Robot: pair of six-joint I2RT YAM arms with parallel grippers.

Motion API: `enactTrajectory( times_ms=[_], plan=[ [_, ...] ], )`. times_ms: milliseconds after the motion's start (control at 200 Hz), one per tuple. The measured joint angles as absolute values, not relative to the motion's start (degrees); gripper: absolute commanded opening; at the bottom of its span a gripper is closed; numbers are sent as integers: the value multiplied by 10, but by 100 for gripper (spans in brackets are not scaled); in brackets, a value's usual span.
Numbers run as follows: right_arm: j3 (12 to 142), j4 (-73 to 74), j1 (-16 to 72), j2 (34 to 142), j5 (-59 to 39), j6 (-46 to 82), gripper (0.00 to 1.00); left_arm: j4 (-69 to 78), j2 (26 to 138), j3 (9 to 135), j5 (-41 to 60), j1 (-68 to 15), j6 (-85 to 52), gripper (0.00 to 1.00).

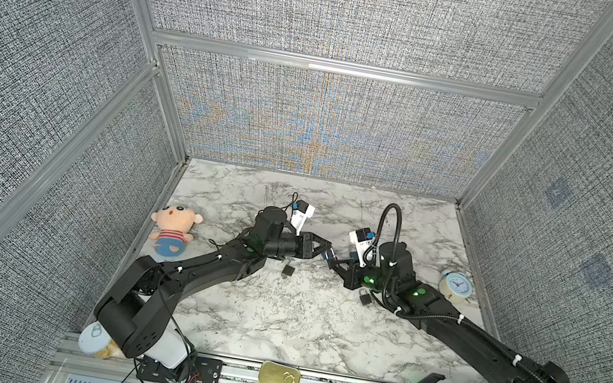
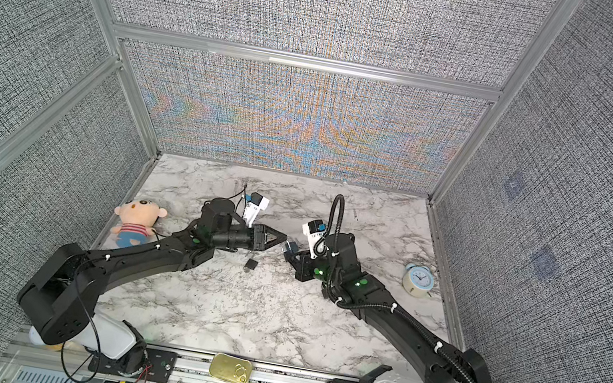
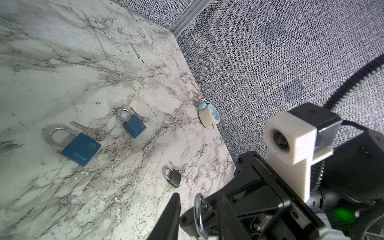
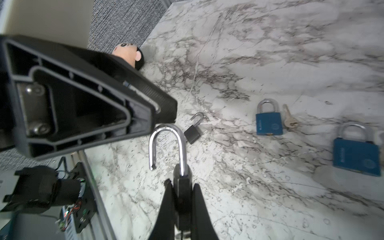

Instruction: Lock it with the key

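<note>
My right gripper (image 4: pixel 182 185) is shut on the dark body of a padlock (image 4: pixel 182 193), holding it above the table at mid-table (image 1: pixel 329 254). Its steel shackle (image 4: pixel 166 145) stands swung open. My left gripper (image 3: pixel 198 199) is open, its fingers (image 3: pixel 172 218) on either side of the shackle, seen edge-on with a gap on each side. In both top views the two grippers meet tip to tip (image 2: pixel 289 246). A key (image 3: pixel 89 129) lies on the table beside a large blue padlock (image 3: pixel 80 148). Another key (image 4: pixel 288 120) lies beside a smaller blue padlock (image 4: pixel 269 123).
A small black padlock (image 1: pixel 288 270) with its shackle open lies below the left gripper. Another small padlock (image 1: pixel 365 295) lies by the right arm. A plush doll (image 1: pixel 171 231) sits at the left wall, a blue alarm clock (image 1: pixel 454 285) at the right wall, a gold tin (image 1: pixel 279 377) on the front rail.
</note>
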State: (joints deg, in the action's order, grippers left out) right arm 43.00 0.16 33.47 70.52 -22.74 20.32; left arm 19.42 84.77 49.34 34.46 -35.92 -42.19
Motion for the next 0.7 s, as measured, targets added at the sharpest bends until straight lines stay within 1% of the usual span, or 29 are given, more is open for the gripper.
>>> enactTrajectory(
  times_ms=[185, 340, 500, 700],
  plan=[
    [430, -25, 306, 711, -323, 203, 0, 131, 829, 501, 334, -359, -364, 33],
    [426, -30, 282, 705, -383, 206, 0, 106, 824, 501, 349, -359, -332, 33],
    [418, -24, 260, 700, -425, 220, 0, 106, 831, 495, 377, -361, -323, 32],
    [416, -23, 248, 700, -451, 227, 0, 106, 825, 488, 384, -362, -319, 33]
  ],
)
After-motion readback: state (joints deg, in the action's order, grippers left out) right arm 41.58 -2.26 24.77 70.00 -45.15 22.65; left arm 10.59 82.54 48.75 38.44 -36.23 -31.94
